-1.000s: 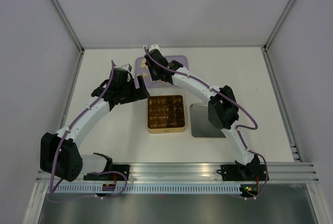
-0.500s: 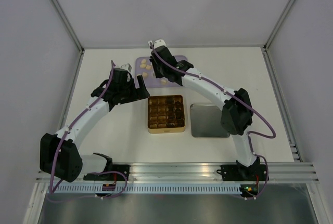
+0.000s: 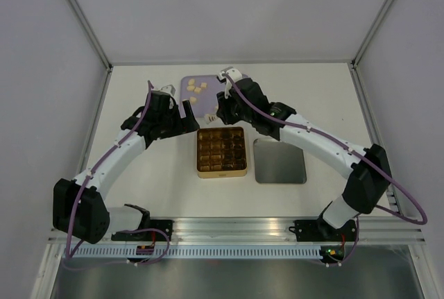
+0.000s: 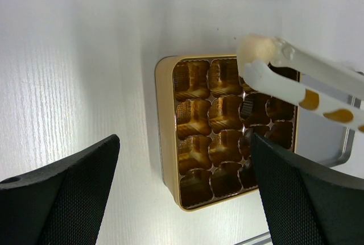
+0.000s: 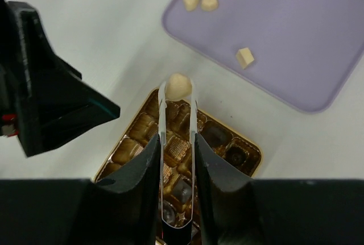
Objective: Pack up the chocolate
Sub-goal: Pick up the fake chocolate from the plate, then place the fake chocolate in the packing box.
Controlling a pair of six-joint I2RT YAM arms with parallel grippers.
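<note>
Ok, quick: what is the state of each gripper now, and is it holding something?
Left gripper: open, holding nothing.
Right gripper: closed on the tweezers, which pinch a pale chocolate piece.

Top camera looking down from high overhead, both wrist cameras pointing closely downward, all three sharing the square gold gridded tin [image 3: 221,152].

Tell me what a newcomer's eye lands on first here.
The gold tin at mid-table stands out, some gridded cups holding dark pieces. Over its far edge, tweezers squeezed in the right jaws pinch a pale chocolate; beyond lies a lilac tray with a few more pale pieces.
</note>
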